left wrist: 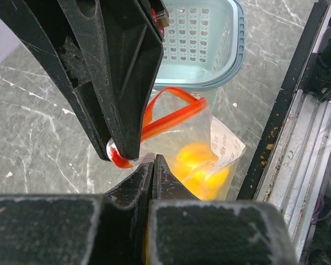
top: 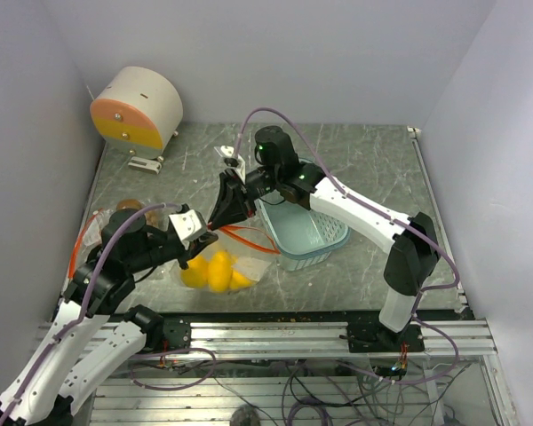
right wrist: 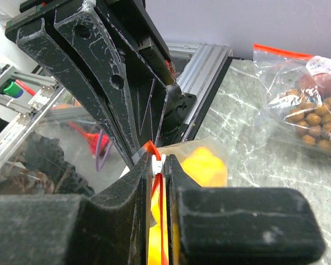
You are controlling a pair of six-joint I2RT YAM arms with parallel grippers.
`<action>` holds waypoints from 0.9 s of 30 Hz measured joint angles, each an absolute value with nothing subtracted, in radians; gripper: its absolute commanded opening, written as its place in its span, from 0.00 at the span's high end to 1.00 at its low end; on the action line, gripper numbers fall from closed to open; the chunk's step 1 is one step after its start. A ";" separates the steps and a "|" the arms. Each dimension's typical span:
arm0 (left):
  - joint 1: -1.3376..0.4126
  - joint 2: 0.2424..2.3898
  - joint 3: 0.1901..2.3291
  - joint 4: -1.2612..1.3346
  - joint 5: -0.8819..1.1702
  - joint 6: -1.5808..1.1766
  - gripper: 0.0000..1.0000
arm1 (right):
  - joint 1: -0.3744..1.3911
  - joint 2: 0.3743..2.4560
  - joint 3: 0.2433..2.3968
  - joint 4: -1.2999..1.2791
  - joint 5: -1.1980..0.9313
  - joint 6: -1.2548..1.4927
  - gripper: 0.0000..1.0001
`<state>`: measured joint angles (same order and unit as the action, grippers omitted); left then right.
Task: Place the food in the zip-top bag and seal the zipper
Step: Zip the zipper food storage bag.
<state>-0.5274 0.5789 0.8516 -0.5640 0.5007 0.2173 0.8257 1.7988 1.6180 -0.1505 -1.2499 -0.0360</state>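
The zip-top bag (top: 220, 269) is held up by its top edge with several yellow fruits (top: 215, 272) inside; they also show in the left wrist view (left wrist: 201, 165) and the right wrist view (right wrist: 205, 165). Its red zipper (left wrist: 174, 113) stands partly open in a loop. My left gripper (top: 201, 238) is shut on the bag's corner (left wrist: 153, 160). My right gripper (top: 222, 215) is shut on the white zipper slider (right wrist: 164, 163), right next to the left fingertips. A second clear bag (right wrist: 306, 105) holds the brown grapes (right wrist: 311, 121) and the dark red fruit (right wrist: 320, 83).
The light-blue basket (top: 304, 232) stands just right of the bag, under the right arm. A round cream and orange device (top: 138, 108) sits at the back left. The metal rail (top: 275, 333) runs along the near table edge.
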 measured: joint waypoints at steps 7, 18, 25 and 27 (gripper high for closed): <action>-0.529 0.644 0.878 -0.574 0.443 0.204 0.93 | 0.819 1.798 1.615 -0.147 -1.216 -0.036 0.97; -0.532 0.637 0.904 -0.595 0.316 0.178 0.93 | 0.815 1.728 1.590 -0.212 -1.143 -0.146 0.95; -0.538 0.597 0.904 -0.596 0.219 0.126 0.93 | 0.820 1.726 1.587 -0.263 -1.129 -0.228 0.94; -0.540 0.582 0.904 -0.596 0.205 0.116 0.93 | 0.822 1.724 1.583 -0.270 -1.126 -0.250 0.93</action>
<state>-0.5404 0.5816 0.9043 -0.5961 0.2047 0.1158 0.8223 1.7241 1.5826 -0.2699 -1.1263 -0.2497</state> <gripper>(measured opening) 0.075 0.104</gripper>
